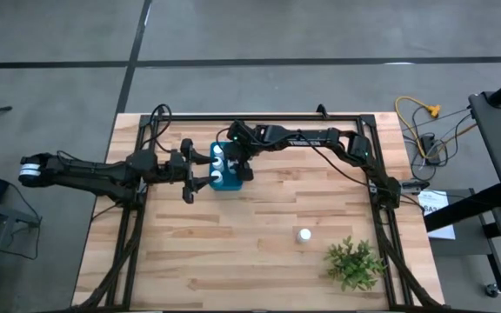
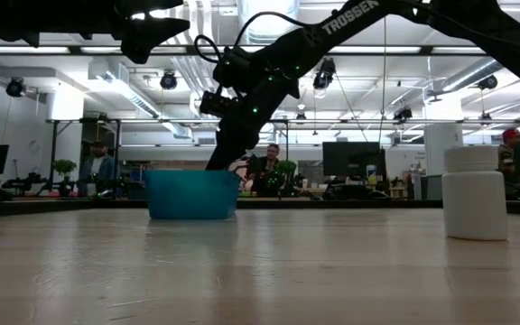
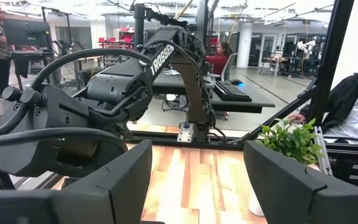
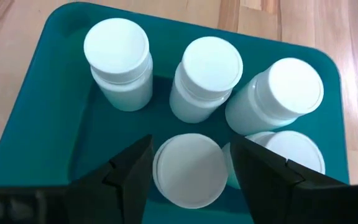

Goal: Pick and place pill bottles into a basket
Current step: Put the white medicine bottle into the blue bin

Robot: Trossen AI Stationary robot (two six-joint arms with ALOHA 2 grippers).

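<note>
In basket (image 4: 36,112): five pill bottles (image 4: 205,78), upright

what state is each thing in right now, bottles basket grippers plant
basket: upright, holding five pill bottles
bottle between the right fingers: upright in basket, capped
other four basket bottles: upright, capped
lone bottle: upright on table, capped
right gripper: open, over basket
left gripper: open, beside basket
plant: upright on table
</note>
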